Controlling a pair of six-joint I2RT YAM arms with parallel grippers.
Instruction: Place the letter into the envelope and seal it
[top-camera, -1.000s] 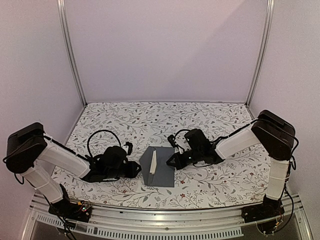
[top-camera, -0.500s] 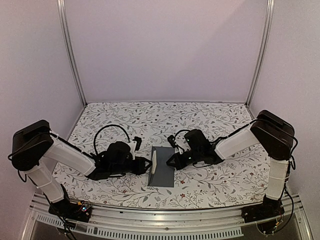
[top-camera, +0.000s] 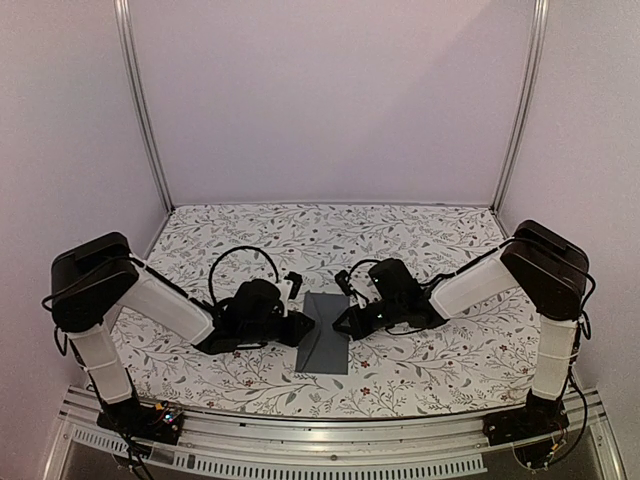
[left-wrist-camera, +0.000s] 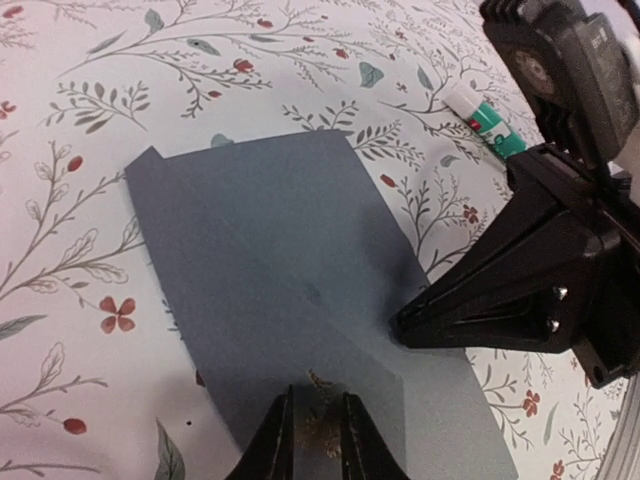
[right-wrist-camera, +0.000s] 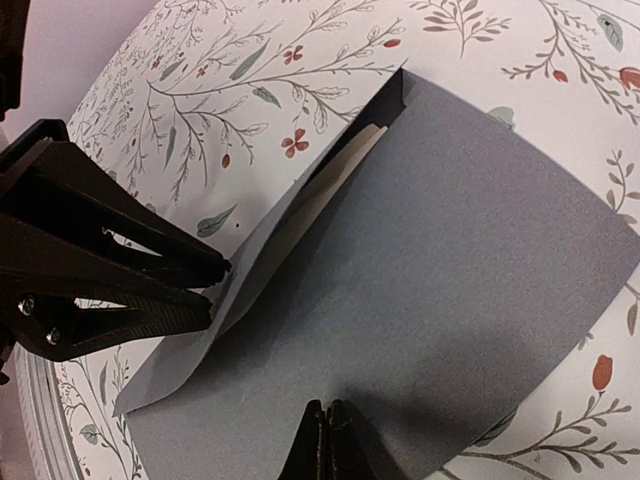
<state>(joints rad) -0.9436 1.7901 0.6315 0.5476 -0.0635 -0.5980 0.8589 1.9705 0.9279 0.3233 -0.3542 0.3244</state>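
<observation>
The dark grey envelope (top-camera: 325, 350) lies on the tablecloth between my grippers; it fills the left wrist view (left-wrist-camera: 280, 230) and the right wrist view (right-wrist-camera: 450, 250). Its flap (right-wrist-camera: 200, 350) is folded over the body, still lifted a little. A tan strip of the letter (right-wrist-camera: 335, 175) shows under the flap; the rest is hidden inside. My left gripper (top-camera: 305, 328) (left-wrist-camera: 318, 400) has its jaws a little apart, tips against the flap's outer edge. My right gripper (top-camera: 340, 325) (right-wrist-camera: 330, 405) is shut, tips pressing on the envelope's right side.
A small teal-white tube (left-wrist-camera: 485, 115) lies on the floral tablecloth (top-camera: 420, 240) just beyond the envelope, beside the right gripper's body (left-wrist-camera: 540, 270). White walls and metal posts enclose the table on three sides.
My left gripper has moved right, pushing the flap from upright down over the envelope. The pale strip once visible from above is now covered. The right arm has stayed put.
</observation>
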